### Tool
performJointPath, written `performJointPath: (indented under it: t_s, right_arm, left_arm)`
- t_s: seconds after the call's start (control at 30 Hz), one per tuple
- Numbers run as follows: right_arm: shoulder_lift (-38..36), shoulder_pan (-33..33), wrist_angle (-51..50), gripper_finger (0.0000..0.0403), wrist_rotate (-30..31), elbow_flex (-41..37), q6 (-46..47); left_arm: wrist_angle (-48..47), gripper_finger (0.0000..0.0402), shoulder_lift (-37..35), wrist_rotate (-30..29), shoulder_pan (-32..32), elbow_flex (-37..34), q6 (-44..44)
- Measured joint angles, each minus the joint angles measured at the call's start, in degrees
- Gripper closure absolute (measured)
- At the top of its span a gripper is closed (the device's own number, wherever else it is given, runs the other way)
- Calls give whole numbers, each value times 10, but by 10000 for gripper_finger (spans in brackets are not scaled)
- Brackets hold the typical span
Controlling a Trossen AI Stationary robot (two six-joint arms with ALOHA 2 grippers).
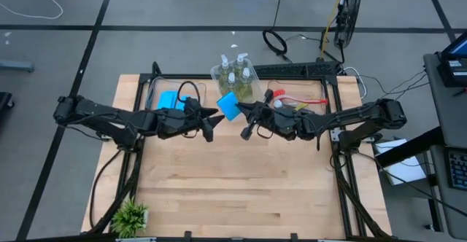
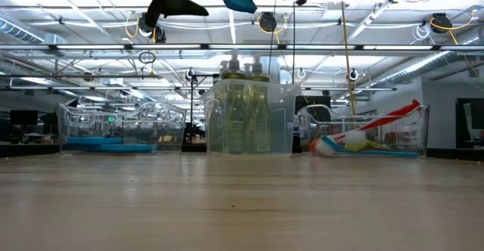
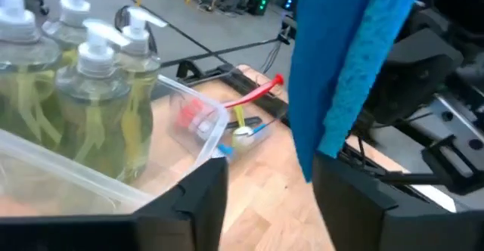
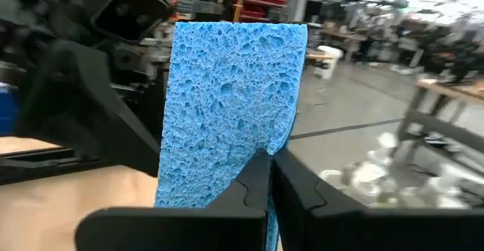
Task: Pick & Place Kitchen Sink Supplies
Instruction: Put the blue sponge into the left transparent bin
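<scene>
One flat blue rectangular sponge (image 4: 227,107) is what you have up in the air, pinched at its lower edge by the right gripper (image 4: 270,177), whose two dark fingers are pressed together on it. In the overhead view that sponge (image 1: 228,106) hangs above the table's middle, between the two arms. Your left gripper (image 3: 268,187) faces it with its fingers spread apart, one on each side of the sponge's edge (image 3: 352,69); you cannot tell from these views whether either finger touches it.

Moving outward, you have three clear plastic bins along the far side of the wooden table (image 1: 241,191). The middle bin (image 2: 249,122) holds four small clear pump bottles of yellow-green soap (image 1: 235,74), standing upright close together. The bin by the left arm (image 2: 121,126) holds flat blue sponges (image 1: 169,98) lying down; how many you cannot count here. The bin by the right arm (image 2: 370,134) holds thin long-handled brushes: you can make out a red one (image 1: 292,100), plus yellow and blue parts low in the bin (image 2: 355,144).

One small green potted plant (image 1: 131,216) sits at the near left corner, well apart from everything else.
</scene>
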Motion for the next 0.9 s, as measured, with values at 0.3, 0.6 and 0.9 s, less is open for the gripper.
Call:
performJointPath:
  t_s: [0.3,0.6,0.9]
  right_arm:
    - [0,0,3,403,26,1,-9]
    - [0,0,16,403,26,1,5]
    - [0,0,-12,403,24,1,35]
  left_arm:
    - [36,101,0,14,5,0,15]
    - [120,83,56,18,14,0,48]
    - [171,84,74,17,42,0,64]
